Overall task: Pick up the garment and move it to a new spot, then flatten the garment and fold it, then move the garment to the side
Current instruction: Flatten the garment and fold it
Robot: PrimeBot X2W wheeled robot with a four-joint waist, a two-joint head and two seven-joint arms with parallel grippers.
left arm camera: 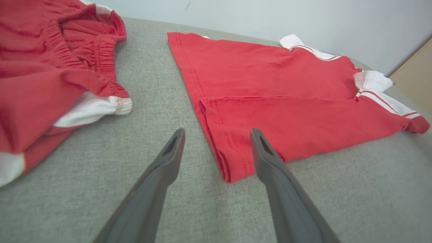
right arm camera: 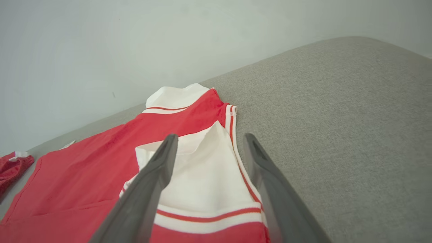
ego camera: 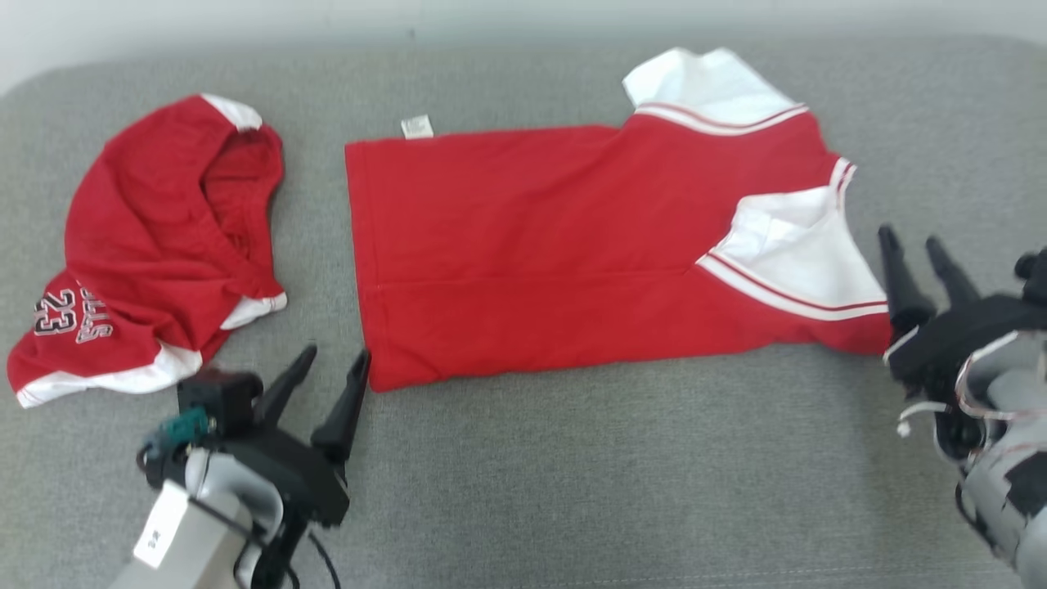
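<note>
A pair of red shorts (ego camera: 155,245) is seen crumpled in a soft heap at the left of the table (ego camera: 613,474), which is covered in coarse grey woven cloth with rounded far corners. A gathered elastic waistband and white trim are shown on the shorts. The number "23" (ego camera: 54,315) can be read in white-outlined figures, upside down. The lettering beside it is partly hidden in a fold.

Just right of the shorts, the left hand (ego camera: 335,353) is held with its two tapered dark fingers spread apart and nothing between them. Its tips are placed at the near left corner of the red shirt (ego camera: 532,245). Whether that corner is touched cannot be told.

The shirt is laid flat at the middle of the table, folded lengthwise into a long band, with stitched hems at its left edge. A small white label (ego camera: 417,127) is seen at the far left corner, its print too small to read. White sleeves (ego camera: 806,254) with thin red stripes are found at the right end.

Bare cloth is left open along the near side. At the far right, the right hand (ego camera: 909,236) is held parted and empty, just beside the sleeve.
</note>
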